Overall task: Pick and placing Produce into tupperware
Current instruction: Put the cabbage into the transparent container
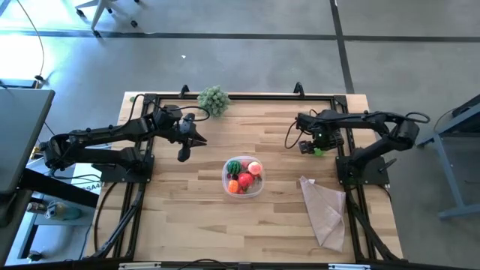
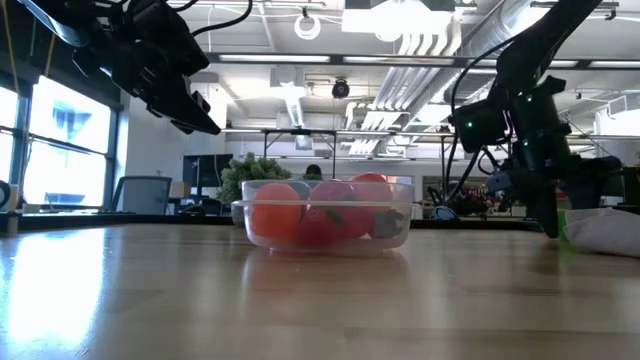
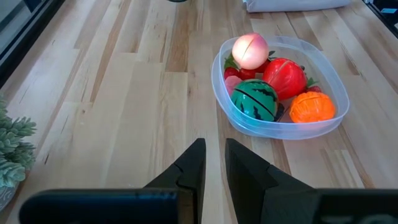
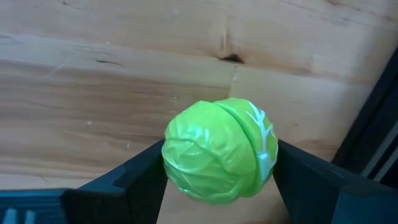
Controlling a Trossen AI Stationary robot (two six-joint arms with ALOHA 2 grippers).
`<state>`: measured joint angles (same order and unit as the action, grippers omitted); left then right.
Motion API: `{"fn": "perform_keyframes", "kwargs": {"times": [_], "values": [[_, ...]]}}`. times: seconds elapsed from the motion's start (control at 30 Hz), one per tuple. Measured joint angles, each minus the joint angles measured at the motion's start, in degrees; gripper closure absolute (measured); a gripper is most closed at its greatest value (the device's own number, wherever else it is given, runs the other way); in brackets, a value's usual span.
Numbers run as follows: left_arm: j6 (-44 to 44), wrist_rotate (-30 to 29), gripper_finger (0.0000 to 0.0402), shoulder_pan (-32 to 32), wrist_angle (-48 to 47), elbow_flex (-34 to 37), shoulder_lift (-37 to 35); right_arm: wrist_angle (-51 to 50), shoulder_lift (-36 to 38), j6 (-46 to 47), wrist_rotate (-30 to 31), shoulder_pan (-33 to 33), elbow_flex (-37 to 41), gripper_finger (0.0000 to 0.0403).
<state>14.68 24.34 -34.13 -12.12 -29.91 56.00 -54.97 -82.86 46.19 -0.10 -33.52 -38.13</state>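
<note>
Two arms work over the wooden surface (image 1: pixel 187 217). Nearest the front edge, toward the right corner, lies a tan cloth (image 1: pixel 324 210), crumpled and flat. Just behind it, at mid-width, sits the tupperware (image 1: pixel 243 178), a clear round container with a whitish rim. It holds several produce pieces: a striped green watermelon ball (image 3: pixel 256 99), a red tomato (image 3: pixel 284 77), an orange piece (image 3: pixel 311 107) and a pale pink peach (image 3: pixel 250 51), packed touching one another.

The left gripper (image 1: pixel 184 154) hangs above the bare wood toward the left edge, near the tupperware but apart from it, with its fingers (image 3: pixel 194 165) pressed almost together and carrying nothing.

Farther back, near the right edge, the right gripper (image 1: pixel 318 150) has its fingers (image 4: pixel 134 177) spread wide around a bright green cabbage (image 4: pixel 219 151), one finger on each side and touching it. The cabbage rests on the wood.

At the far edge, left of centre, stands a bushy grey-green plant clump (image 1: pixel 214 99), well apart from everything else.
</note>
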Motion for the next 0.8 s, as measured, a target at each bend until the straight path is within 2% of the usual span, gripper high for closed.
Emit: {"fn": "perform_keyframes", "kwargs": {"times": [0.4,0.8], "values": [[0.0,0.02,0.035,0.0,0.0,0.0,0.01,0.88,0.03,-0.19,0.46,0.02,0.0,0.0167],[-0.01,0.01,0.035,0.0,0.0,-0.01,0.01,1.08,0.03,-0.23,1.25,0.02,0.0,0.017]]}}
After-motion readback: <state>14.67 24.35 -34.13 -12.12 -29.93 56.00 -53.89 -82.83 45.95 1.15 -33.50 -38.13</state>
